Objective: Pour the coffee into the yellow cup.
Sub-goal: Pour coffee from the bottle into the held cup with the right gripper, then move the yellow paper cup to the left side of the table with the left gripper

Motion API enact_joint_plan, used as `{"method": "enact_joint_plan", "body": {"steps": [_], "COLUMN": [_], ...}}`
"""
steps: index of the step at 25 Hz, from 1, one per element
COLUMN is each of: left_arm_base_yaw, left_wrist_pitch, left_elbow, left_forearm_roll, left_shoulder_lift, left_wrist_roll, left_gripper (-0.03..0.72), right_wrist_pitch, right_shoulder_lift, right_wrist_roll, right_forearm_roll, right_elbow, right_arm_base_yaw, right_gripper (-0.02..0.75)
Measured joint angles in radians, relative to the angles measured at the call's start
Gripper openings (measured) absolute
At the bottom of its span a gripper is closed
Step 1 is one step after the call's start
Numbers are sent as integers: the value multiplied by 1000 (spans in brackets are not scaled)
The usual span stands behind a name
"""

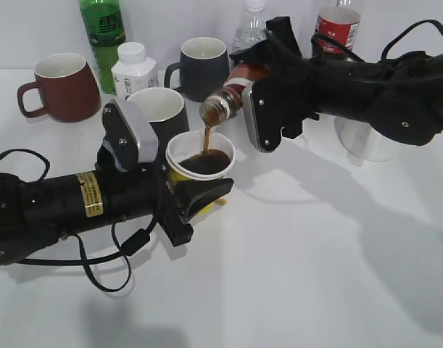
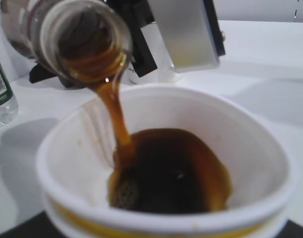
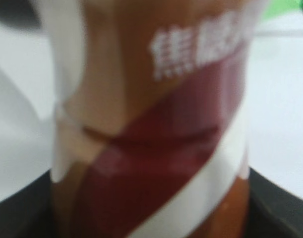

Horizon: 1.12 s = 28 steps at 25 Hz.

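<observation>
The yellow cup [image 1: 183,152] is up above the middle of the table, held by my left gripper [image 1: 188,190], which is shut on it. In the left wrist view the yellow cup [image 2: 250,144] fills the frame, about half full of dark coffee. My right gripper [image 1: 254,94] is shut on the coffee bottle [image 1: 228,93] and holds it tilted, mouth down over the cup. A brown stream runs from the bottle mouth [image 2: 87,44] into the cup. The bottle's red-white label [image 3: 156,148] fills the right wrist view.
Behind the cup stand a dark mug [image 1: 162,109], a second dark mug [image 1: 203,65], a brown-red mug [image 1: 61,87], a green bottle [image 1: 103,36], a white jar [image 1: 134,69], a clear water bottle [image 1: 251,25] and a cola bottle [image 1: 337,25]. A white cup [image 1: 366,141] stands at right.
</observation>
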Motion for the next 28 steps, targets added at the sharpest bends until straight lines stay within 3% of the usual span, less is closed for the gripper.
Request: {"method": "enact_joint_plan", "body": {"steps": [9,19,28], "left_arm_base_yaw": [0,10,79], "left_wrist_pitch": [-77,-137,-146], "left_elbow": [12,119,245], "left_forearm_roll": [-38,-168,-319], "left_shoulder_lift": [0,-56,-224], "left_wrist_roll": [0,0,0], "left_gripper": [400,400,400], "right_wrist_pitch": [-3,-9,-30], "right_shoulder_lift": [-2,-26,-26], "right_wrist_roll": [297,957,1223], "right_forearm_roll": [-26,-78,163], "right_elbow": [24,31,31], "right_arm_base_yaw": [0,0,0], "right_gripper": [503,503,503]}}
